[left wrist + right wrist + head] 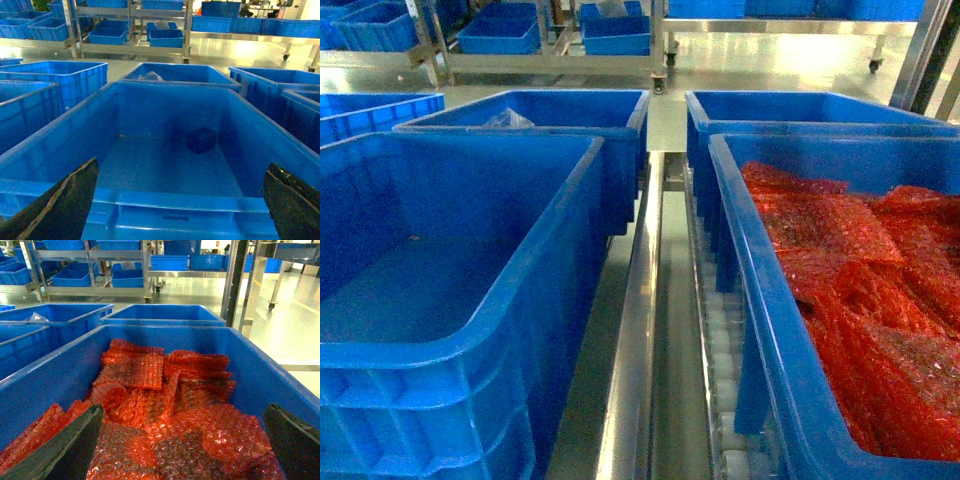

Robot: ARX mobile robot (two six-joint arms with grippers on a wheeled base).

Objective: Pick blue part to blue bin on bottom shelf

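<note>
left gripper (180, 200) fingers (60, 205) spread wide, holding nothing, poised over near rim of blue bin (165, 200). blue part (201, 140) lies ahead of the fingers, right of centre on bin floor near far wall. right gripper (182, 445) also wide, over red bubble-wrap bags (165, 405).

The bottom shelf (638, 330) carries blue bins (450, 300) on white rollers (730, 400).

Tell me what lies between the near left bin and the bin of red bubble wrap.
In the head view, between the left bin and the bubble-wrap bin run a steel divider rail and a white roller track; nothing else shows there.
</note>
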